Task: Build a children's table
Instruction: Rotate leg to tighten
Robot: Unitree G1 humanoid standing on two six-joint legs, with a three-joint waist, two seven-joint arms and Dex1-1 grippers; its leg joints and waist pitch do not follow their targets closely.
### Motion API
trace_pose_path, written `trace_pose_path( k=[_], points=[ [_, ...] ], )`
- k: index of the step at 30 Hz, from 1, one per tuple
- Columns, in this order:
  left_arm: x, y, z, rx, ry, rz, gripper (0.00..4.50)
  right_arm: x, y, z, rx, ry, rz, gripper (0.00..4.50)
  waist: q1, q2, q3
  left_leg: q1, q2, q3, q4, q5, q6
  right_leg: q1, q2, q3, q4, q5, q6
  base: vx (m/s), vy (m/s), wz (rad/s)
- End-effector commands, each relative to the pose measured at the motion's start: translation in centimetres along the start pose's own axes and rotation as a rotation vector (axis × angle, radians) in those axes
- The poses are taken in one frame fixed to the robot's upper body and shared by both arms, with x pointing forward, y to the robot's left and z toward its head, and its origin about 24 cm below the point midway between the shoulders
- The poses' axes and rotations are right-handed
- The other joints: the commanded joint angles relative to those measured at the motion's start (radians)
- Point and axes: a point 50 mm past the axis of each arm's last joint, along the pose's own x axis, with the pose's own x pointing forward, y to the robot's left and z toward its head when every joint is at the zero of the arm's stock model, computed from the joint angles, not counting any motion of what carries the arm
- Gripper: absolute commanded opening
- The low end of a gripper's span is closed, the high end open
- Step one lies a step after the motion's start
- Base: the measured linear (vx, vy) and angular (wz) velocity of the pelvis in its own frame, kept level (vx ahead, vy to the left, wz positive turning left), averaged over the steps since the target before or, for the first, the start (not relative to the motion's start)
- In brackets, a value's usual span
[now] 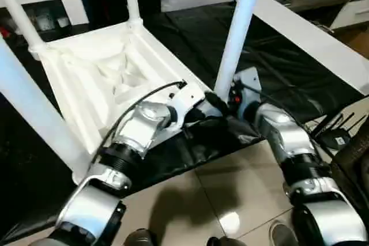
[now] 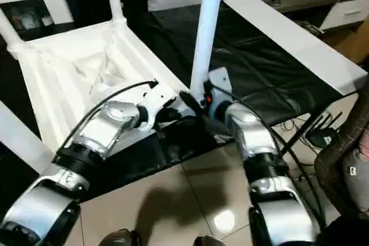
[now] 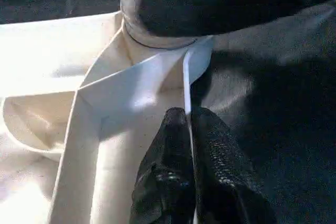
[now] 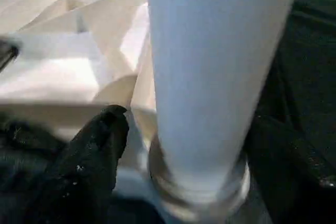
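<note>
Lying upside down on the black-covered worktop [image 1: 277, 56], the children's table [image 1: 98, 67] looks light, stiff and smooth. Left gripper [image 3: 190, 129] jaws pinch its thin rim. Right gripper [image 4: 210, 156] jaws stand apart around one leg [image 1: 239, 27]; grab legs low, near the socket.

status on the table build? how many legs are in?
Done: the upturned tabletop has four legs standing from its corners, including the near-right leg. In hand: the left gripper is shut on the tabletop's thin rim beside that socket; the right gripper's fingers stand open either side of the leg's base. Left: confirm that leg is seated, then flip the table upright.
</note>
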Motion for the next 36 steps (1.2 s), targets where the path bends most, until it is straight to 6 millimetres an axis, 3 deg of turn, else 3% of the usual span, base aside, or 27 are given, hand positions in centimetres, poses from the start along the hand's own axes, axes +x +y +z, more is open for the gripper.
trace_pose_path(
  k=[1,5,10,14,17,19,26,27,29,36],
  points=[
    [-0.8,1.0,0.9,0.073,-0.014,0.011,0.00,-0.9,-0.5,0.5,-0.033,-0.022,0.042,4.04,0.005,-0.002,-0.078,0.027,0.061,-0.025,-0.066,-0.177,0.077,0.068,-0.077,0.059,-0.072,-0.132,-0.230,0.000,0.000,0.00],
    [-1.1,1.1,0.4,0.115,-0.003,-0.050,0.00,-2.1,-1.1,0.7,-0.075,-0.013,0.103,4.37,0.003,-0.001,-0.078,0.024,0.059,-0.026,-0.065,-0.177,0.079,0.069,-0.077,0.057,-0.071,-0.137,-0.237,0.000,0.000,0.00],
    [-1.5,0.8,-0.3,0.161,0.026,-0.144,0.00,-3.4,-1.8,0.9,-0.119,0.000,0.169,4.49,0.010,-0.004,-0.083,0.026,0.061,-0.023,-0.060,-0.148,0.099,0.068,-0.078,0.058,-0.066,-0.099,-0.256,0.000,0.000,0.00],
    [-1.8,0.5,-0.6,0.224,0.037,-0.236,0.00,-4.3,-2.2,1.2,-0.137,0.008,0.232,4.49,0.026,-0.001,-0.082,0.032,0.064,-0.020,-0.059,-0.161,0.100,0.062,-0.075,0.058,-0.068,-0.117,-0.257,0.000,0.000,0.00],
    [-2.2,0.1,-0.9,0.279,0.044,-0.338,0.00,-4.9,-2.0,1.1,-0.166,0.036,0.305,4.49,0.033,-0.001,-0.082,0.030,0.066,-0.022,-0.060,-0.176,0.090,0.064,-0.077,0.057,-0.066,-0.138,-0.252,0.000,0.000,0.00],
    [-2.5,-0.3,-1.1,0.307,0.038,-0.406,0.00,-5.0,-1.8,0.9,-0.186,0.063,0.354,4.49,0.038,0.003,-0.082,0.032,0.068,-0.022,-0.061,-0.179,0.083,0.062,-0.078,0.058,-0.066,-0.143,-0.252,0.000,0.000,0.00],
    [-3.2,-0.9,-1.4,0.347,0.052,-0.537,0.00,-5.4,-0.8,0.6,-0.196,0.097,0.529,4.49,0.060,0.002,-0.085,0.034,0.071,-0.022,-0.061,-0.190,0.076,0.060,-0.081,0.058,-0.061,-0.131,-0.259,0.000,0.000,0.00],
    [-3.4,-1.1,-1.6,0.355,0.060,-0.560,0.00,-5.4,-0.7,0.6,-0.199,0.107,0.554,4.23,0.062,0.002,-0.085,0.034,0.071,-0.022,-0.062,-0.193,0.072,0.060,-0.082,0.058,-0.062,-0.142,-0.258,0.000,0.000,0.00],
    [-3.5,-1.2,-1.7,0.362,0.063,-0.576,0.00,-5.5,-0.5,0.5,-0.187,0.112,0.593,4.23,0.063,-0.002,-0.083,0.034,0.072,-0.022,-0.062,-0.199,0.069,0.059,-0.082,0.059,-0.063,-0.155,-0.256,0.000,0.000,0.00],
    [-3.6,-1.3,-2.0,0.368,0.066,-0.599,0.00,-5.4,0.0,0.4,-0.151,0.125,0.664,3.68,0.066,-0.001,-0.082,0.034,0.072,-0.024,-0.065,-0.210,0.055,0.058,-0.082,0.059,-0.065,-0.182,-0.245,0.000,0.000,0.00]
  ],
)
